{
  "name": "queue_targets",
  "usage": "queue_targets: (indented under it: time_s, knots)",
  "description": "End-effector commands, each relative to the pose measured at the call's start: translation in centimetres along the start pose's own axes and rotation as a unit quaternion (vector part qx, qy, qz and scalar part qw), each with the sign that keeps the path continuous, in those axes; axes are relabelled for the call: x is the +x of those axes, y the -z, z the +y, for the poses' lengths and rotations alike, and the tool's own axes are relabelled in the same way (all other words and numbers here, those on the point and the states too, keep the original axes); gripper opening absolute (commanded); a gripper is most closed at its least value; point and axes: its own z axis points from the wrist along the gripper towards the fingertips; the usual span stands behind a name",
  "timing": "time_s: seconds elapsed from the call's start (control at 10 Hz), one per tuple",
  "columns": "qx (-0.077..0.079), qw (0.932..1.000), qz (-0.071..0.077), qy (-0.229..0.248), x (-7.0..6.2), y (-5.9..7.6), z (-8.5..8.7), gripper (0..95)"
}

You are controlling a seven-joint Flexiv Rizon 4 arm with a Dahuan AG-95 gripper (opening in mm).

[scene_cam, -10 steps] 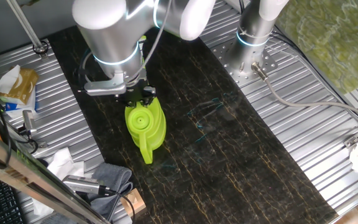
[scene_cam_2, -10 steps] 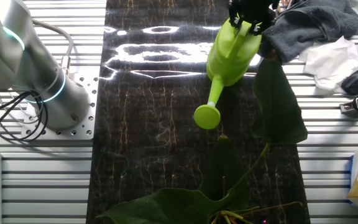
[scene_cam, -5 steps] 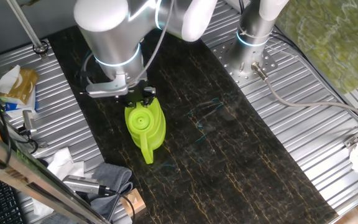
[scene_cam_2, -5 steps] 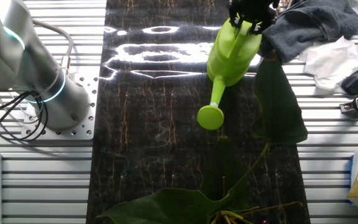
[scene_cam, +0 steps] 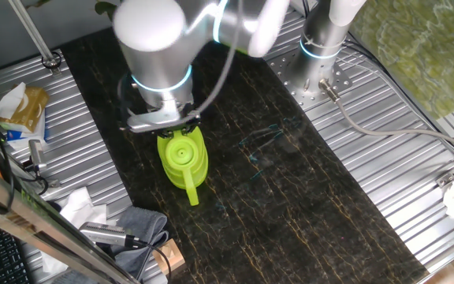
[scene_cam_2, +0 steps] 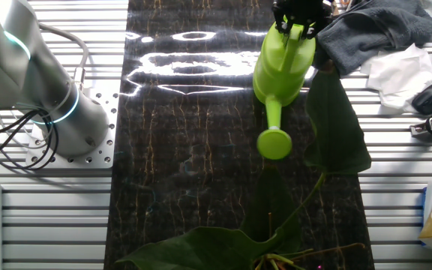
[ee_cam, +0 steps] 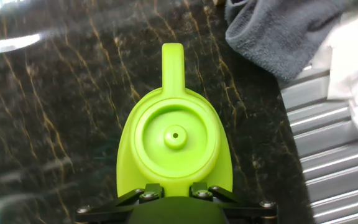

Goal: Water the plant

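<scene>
Jaws apparently clamp watering can (scene_cam_2: 282,61) handle, arm upright.

The worktop (scene_cam: 385,189) is ribbed aluminium plate. A dark marble-patterned mat (scene_cam: 290,197) with gold veining runs along its middle and reflects bright overhead light (scene_cam_2: 193,64) in glare patches. A grey cloth (scene_cam_2: 373,34) and white crumpled paper (scene_cam_2: 403,71) lie at the mat's edge. A perforated metal base plate (scene_cam: 321,79) adjoins the mat.
</scene>
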Motion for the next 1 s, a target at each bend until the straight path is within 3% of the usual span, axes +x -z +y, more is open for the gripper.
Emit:
queue_targets:
  time_s: [0.1,1.0]
  knots:
    - [0.012,0.9998,-0.002,0.017,0.02,0.04,-0.04,0.0]
    - [0.013,0.9998,-0.003,0.013,0.02,0.04,-0.04,0.0]
